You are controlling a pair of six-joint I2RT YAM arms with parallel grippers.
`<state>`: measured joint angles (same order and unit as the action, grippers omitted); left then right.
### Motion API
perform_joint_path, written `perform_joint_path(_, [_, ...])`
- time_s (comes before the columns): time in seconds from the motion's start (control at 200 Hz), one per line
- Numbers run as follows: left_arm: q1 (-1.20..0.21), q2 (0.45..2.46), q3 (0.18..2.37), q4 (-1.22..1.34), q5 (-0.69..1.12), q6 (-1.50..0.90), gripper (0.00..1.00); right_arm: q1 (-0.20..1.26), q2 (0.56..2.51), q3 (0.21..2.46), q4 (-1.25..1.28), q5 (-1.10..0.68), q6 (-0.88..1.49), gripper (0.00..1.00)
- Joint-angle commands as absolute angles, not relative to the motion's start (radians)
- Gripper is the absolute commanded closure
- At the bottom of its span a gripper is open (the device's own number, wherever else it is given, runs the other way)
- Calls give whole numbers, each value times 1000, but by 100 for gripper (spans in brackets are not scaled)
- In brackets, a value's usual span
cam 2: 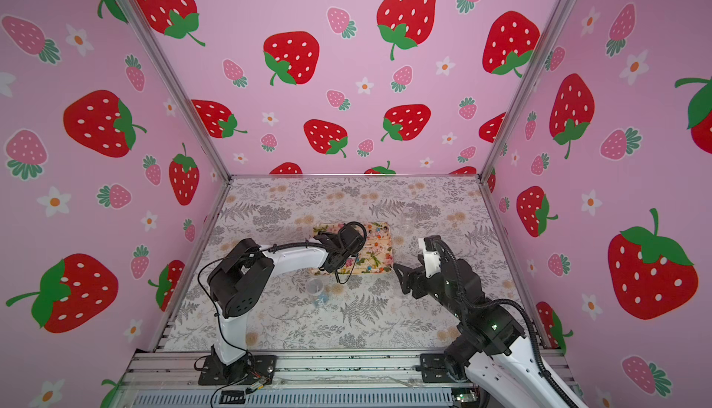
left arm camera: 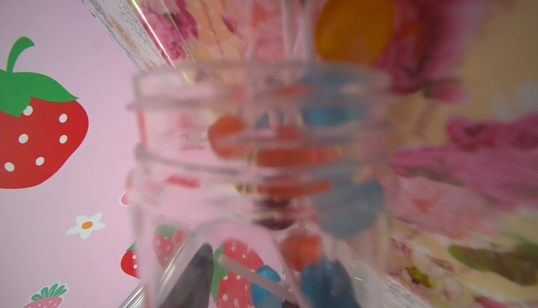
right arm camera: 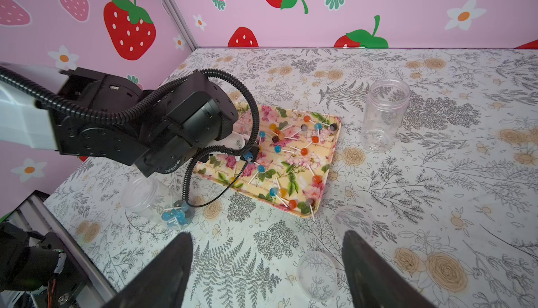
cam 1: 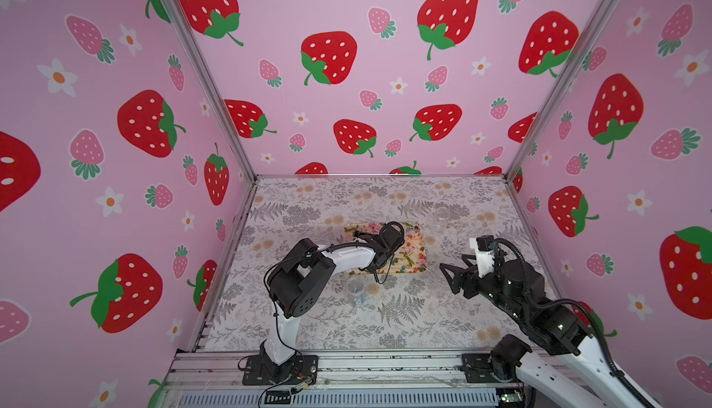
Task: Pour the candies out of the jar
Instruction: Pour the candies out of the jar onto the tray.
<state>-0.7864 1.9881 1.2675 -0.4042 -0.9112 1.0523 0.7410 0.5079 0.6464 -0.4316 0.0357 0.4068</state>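
The left fingers (cam 1: 362,235) are closed on the clear jar (left arm camera: 262,152), which is held over the floral tray (right arm camera: 327,146) with its mouth toward it. Some candies (left arm camera: 349,204) are inside the jar; many others lie scattered on the tray. The right fingers (right arm camera: 174,263) stand wide apart, empty, above the surface (right arm camera: 436,193).

Left end effector (cam 2: 325,239) over floral tray (cam 2: 387,262) of candies (cam 2: 375,250).
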Motion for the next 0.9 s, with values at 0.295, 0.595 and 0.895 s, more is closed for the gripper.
perform_joint_path(0.295, [-806,1954,1272,-421,-981,1097,55,734,478,621,-436,26,379,17])
perform_joint_path(0.595, [-812,1929,1256,-473,-1013,1102,55,733,453,623,-459,8,351,17])
perform_joint_path(0.895, [-825,1898,1240,-538,-1037,1090,55,733,422,604,-461,3,355,16])
